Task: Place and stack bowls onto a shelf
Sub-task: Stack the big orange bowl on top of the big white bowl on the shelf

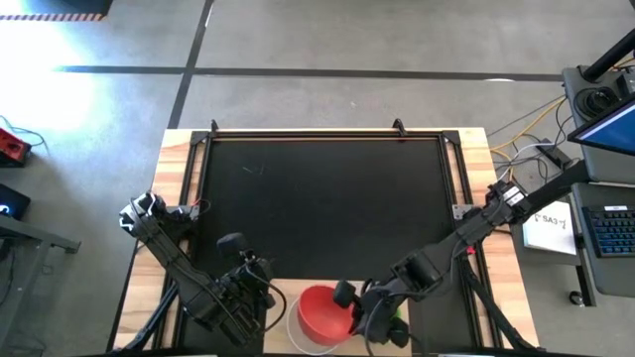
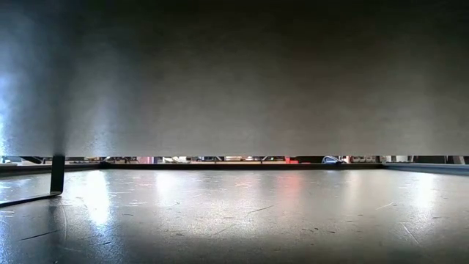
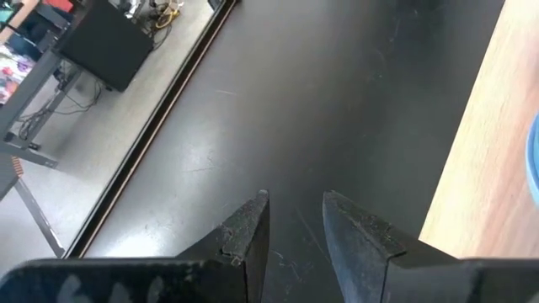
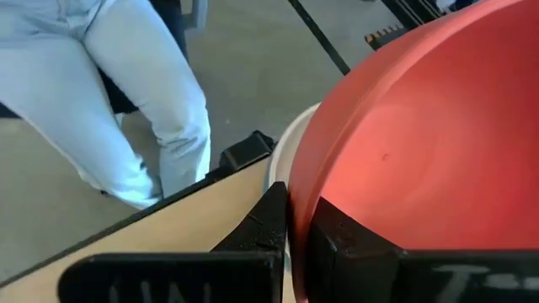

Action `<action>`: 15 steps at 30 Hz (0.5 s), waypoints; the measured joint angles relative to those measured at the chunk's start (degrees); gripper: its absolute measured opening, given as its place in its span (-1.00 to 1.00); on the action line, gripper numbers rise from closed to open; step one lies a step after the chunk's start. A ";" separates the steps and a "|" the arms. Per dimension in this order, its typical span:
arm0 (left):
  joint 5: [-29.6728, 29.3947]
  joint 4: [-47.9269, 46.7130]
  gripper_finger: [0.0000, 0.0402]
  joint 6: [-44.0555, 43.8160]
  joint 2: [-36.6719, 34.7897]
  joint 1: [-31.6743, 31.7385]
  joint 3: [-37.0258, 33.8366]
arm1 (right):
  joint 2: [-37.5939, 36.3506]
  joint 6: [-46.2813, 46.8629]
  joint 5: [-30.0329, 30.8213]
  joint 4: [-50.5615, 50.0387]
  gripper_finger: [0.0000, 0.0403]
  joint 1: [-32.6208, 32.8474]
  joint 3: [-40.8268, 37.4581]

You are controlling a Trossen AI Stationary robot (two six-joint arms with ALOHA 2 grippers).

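- Right gripper (image 4: pixel 288 231) clenched on the rim of the red bowl (image 1: pixel 319 311), at the near table edge
- Red bowl is held above a white bowl (image 4: pixel 282 160), whose rim shows just beside it; both over the pale wood shelf (image 1: pixel 283 296)
- Left gripper (image 3: pixel 295 223) released, fingers parted and holding nothing, above the black mat (image 1: pixel 322 198) near the shelf edge
- Pale blue bowl (image 3: pixel 534 160) edge shows on the shelf
- Beyond the table, a person's legs (image 4: pixel 143 93) in pale trousers
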 joint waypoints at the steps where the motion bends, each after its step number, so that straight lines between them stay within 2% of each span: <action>1: -0.05 0.02 -0.52 0.00 0.00 0.00 -0.07 | 0.20 -0.62 -0.07 0.00 -0.96 0.04 0.02; 6: -0.05 0.01 -0.52 0.00 0.00 0.00 -0.65 | 2.17 -4.49 0.33 -0.07 -0.96 0.08 0.06; 15: -0.04 -0.01 -0.52 0.00 0.00 0.00 -1.70 | 3.30 -6.35 6.09 0.19 -0.96 0.11 0.00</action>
